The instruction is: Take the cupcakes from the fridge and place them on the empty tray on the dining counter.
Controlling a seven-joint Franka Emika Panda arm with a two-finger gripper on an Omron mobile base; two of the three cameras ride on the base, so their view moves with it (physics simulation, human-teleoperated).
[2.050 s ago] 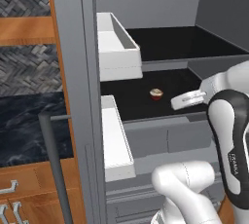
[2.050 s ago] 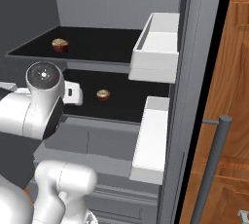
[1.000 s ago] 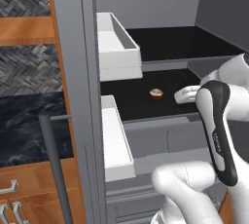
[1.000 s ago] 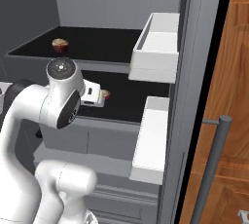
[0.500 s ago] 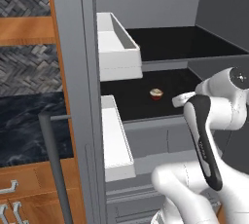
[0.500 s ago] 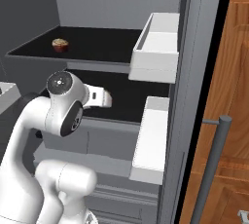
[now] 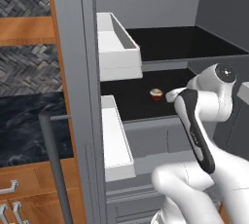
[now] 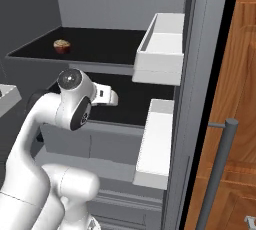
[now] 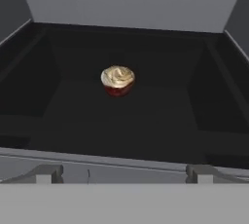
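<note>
Cupcake cream top, dark red wrapper on black fridge shelf; grey fridge walls, white door bins.

This was a rendered home kitchen. A tall grey fridge stood open at twelve o'clock, with black inner shelves and white door bins. At nine o'clock, wooden cabinets ran under a dark marbled worktop and woven grey backsplash.

White arm bent at elbow, forearm raised and wrist folded forward, hand level, gripper spread fully wide with nothing between the jaws, fingertips low at either side in hand view.
</note>
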